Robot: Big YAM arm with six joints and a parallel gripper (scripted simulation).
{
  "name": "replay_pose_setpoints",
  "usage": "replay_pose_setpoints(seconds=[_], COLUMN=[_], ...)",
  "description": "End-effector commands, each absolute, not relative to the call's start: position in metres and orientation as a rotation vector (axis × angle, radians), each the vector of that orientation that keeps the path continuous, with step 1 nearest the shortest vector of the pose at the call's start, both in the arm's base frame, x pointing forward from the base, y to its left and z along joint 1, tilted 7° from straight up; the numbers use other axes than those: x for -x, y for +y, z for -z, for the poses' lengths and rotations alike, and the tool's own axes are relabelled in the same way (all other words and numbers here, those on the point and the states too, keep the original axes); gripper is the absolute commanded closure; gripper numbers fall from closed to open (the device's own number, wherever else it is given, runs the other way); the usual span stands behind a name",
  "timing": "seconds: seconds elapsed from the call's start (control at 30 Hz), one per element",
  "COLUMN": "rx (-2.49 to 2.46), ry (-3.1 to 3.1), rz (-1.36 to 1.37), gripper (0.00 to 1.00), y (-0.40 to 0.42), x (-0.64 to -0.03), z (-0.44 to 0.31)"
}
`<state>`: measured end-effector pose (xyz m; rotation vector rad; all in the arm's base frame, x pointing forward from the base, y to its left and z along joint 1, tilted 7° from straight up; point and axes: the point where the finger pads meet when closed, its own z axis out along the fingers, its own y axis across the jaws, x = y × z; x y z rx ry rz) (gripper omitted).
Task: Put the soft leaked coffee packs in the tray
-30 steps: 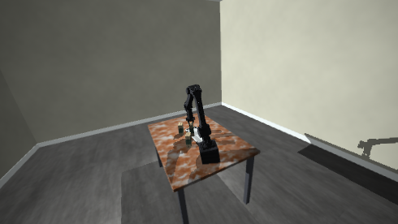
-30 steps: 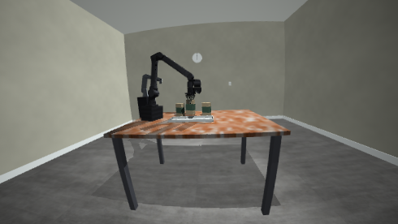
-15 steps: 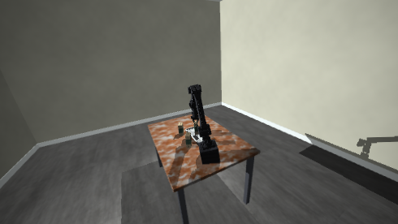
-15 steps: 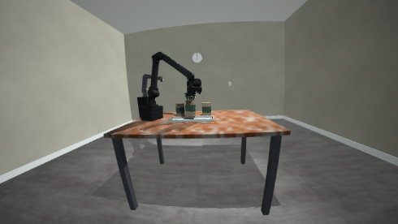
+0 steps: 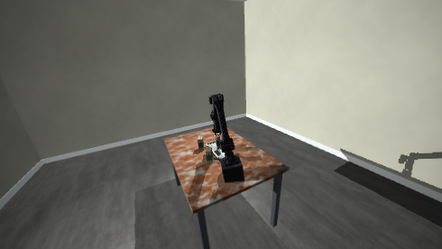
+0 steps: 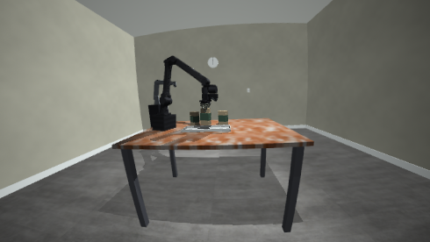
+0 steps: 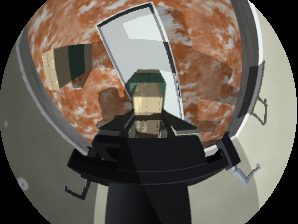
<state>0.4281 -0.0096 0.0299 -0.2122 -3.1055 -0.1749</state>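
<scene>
Grey walls and a dark wood-look floor surround a tabletop of mottled orange and white stone pattern, where a green-and-tan block-shaped coffee pack is held upright over a shallow white tray with a dark-edged rim. The pack is gripped near its top by the jaws of a black robot arm, closed partway, their spread set by the pack between them. Whether its base touches the tray cannot be told. Its place suggests that it has been judged soft and is being brought in for release, well inside the rim if the task is to be met. Two matching packs, one farther from the arm's base and one nearer, are left standing outside the tray, presumably at their starting places. Shadows are cast across the stone pattern, and a round white clock is hung on the wall behind.
</scene>
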Motion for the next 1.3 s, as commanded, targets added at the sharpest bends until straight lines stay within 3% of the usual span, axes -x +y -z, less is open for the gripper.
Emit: replay_pose_setpoints(seconds=[0.0,1.27], rx=[0.210,0.208], ry=[-3.210,-3.212], rz=[0.185,0.185], gripper=[0.76,0.76], y=[-0.0193,-0.0190], x=[-0.4667,-0.4702], z=[-0.0689,-0.0601])
